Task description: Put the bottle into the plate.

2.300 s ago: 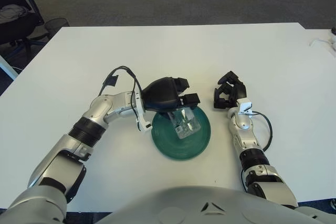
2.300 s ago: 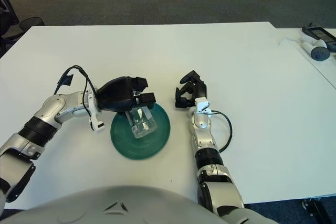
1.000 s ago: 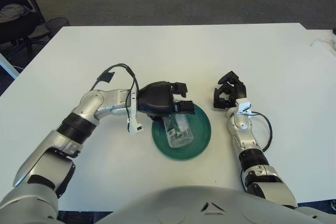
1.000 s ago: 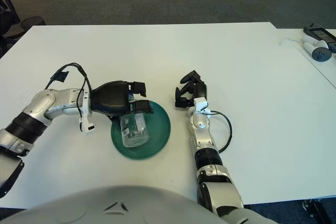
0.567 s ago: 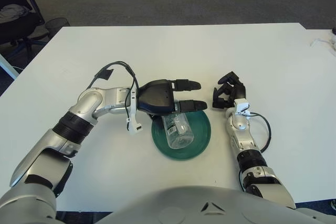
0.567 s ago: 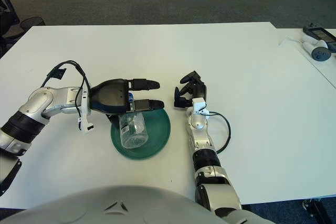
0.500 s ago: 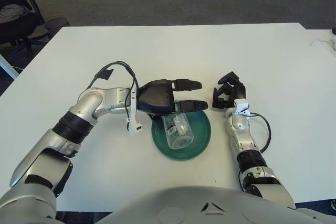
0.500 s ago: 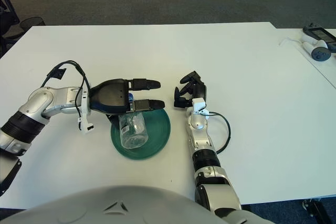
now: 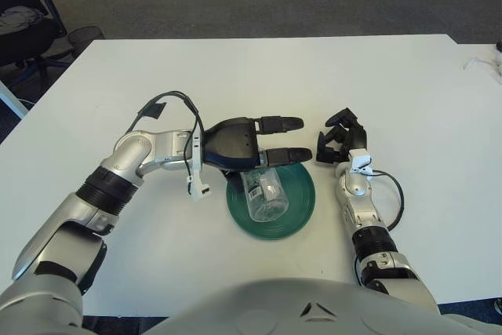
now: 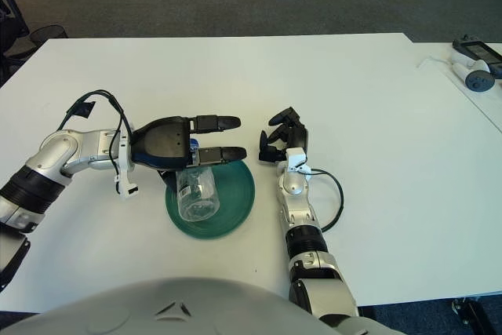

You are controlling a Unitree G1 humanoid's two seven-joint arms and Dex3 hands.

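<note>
Though the bottle (image 9: 264, 193) is still held above the plate (image 9: 301, 200) by the thumb side of the left hand (image 9: 249, 145), its fingers (image 9: 284, 123) stretch open.

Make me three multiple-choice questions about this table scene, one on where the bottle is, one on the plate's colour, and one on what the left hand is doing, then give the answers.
1. Where is the bottle?
A. in the left hand, above the plate
B. standing at the table's far edge
C. held by the right hand

2. What colour is the plate?
A. red
B. green
C. yellow

3. How are the left hand's fingers?
A. curled around the bottle
B. spread
C. pressed flat on the table

Answers:
1 A: the clear bottle is in the left hand, above the plate.
2 B: its rim is dark green.
3 B: the left hand has straight fingers above the bottle, while the right hand rests on the table.
</note>
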